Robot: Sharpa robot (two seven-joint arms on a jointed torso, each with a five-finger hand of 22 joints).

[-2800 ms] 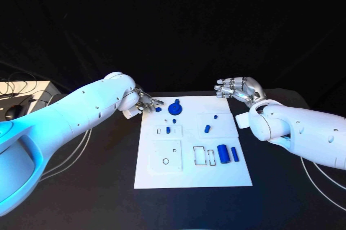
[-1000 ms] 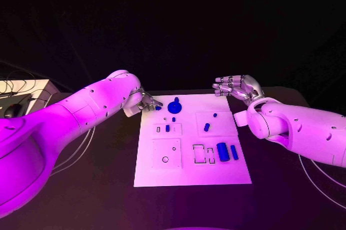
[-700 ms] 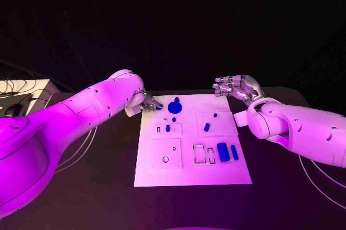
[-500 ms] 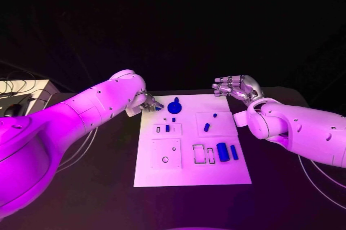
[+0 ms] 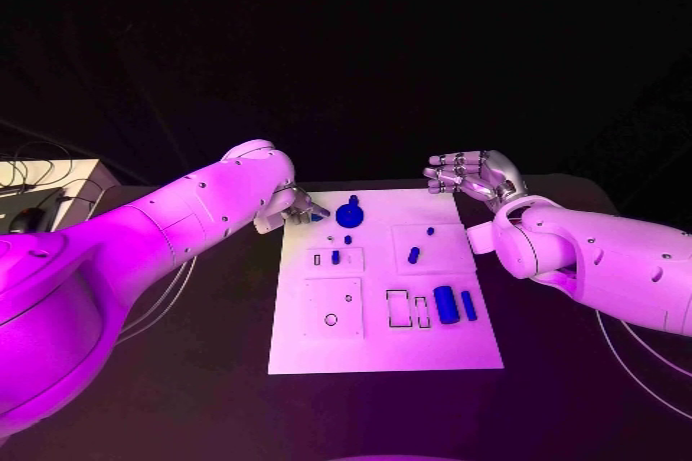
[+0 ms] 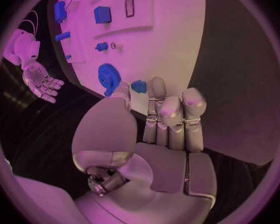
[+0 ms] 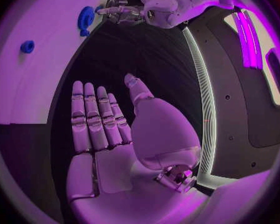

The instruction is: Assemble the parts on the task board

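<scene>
**Assembly barely begun, one small part being reached for at the board's far left corner**

On the left, a small blue plastic part (image 6: pixel 139 86) lies not yet gripped between thumb and fingers of the left hand (image 5: pixel 296 207), at the far left corner of the white rectangular task board (image 5: pixel 382 353) on the black desk (image 5: pixel 216 381). Just beside it a round blue toothed gear (image 5: pixel 349 217) lies on the board. Most work is judged outstanding: two blue cylinders (image 5: pixel 456 305) lie loose and outlined slots (image 5: pixel 398 308) stand unfilled. Nothing is seen blocking them. At the right, the right hand (image 5: pixel 473 174) is held spread and empty beyond the far right corner.
</scene>
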